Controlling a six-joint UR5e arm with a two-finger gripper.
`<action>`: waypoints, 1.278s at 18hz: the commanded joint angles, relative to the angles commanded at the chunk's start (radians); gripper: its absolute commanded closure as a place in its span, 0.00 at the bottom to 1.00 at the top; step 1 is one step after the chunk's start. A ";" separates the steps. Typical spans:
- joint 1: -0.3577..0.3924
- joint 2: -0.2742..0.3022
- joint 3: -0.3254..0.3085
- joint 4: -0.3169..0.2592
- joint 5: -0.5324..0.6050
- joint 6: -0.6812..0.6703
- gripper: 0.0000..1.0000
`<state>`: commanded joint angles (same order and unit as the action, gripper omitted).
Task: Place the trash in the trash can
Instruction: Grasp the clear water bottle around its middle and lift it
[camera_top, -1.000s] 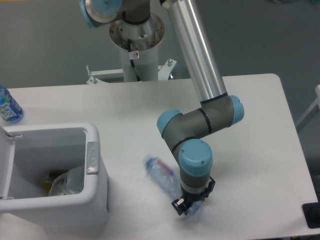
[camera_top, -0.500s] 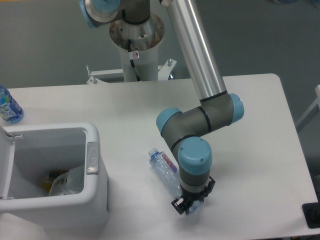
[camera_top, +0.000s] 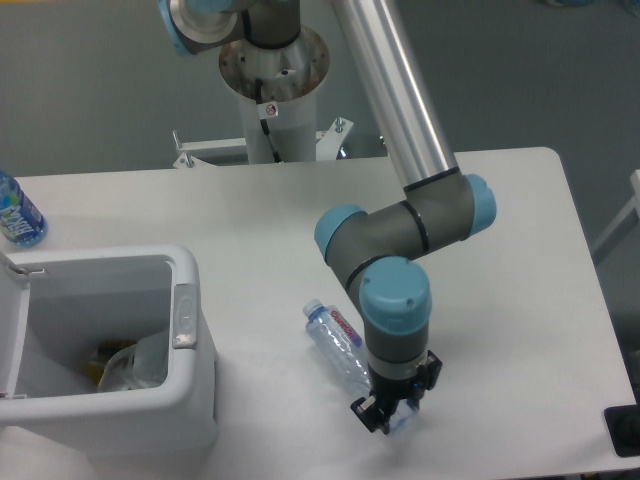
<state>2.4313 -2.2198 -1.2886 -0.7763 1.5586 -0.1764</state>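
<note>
Clear plastic bottle (camera_top: 340, 347) is held just above the desk (camera_top: 520, 300) right of the bin (camera_top: 195, 390), jaws pinching only its base end, so it may slip out.

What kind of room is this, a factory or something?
More likely a robotics lab or test cell: one robot arm bolted to a pedestal beside a plain white table, practising with a plastic bottle and a white trash can.

Blue-labelled bottle (camera_top: 15, 212) at the white table's (camera_top: 250, 220) far left edge.
</note>
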 joint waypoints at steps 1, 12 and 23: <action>0.002 0.008 0.005 0.003 -0.009 0.000 0.49; 0.025 0.173 0.133 0.009 -0.193 -0.011 0.49; -0.132 0.279 0.170 0.097 -0.318 -0.003 0.49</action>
<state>2.2997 -1.9405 -1.1182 -0.6796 1.2410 -0.1795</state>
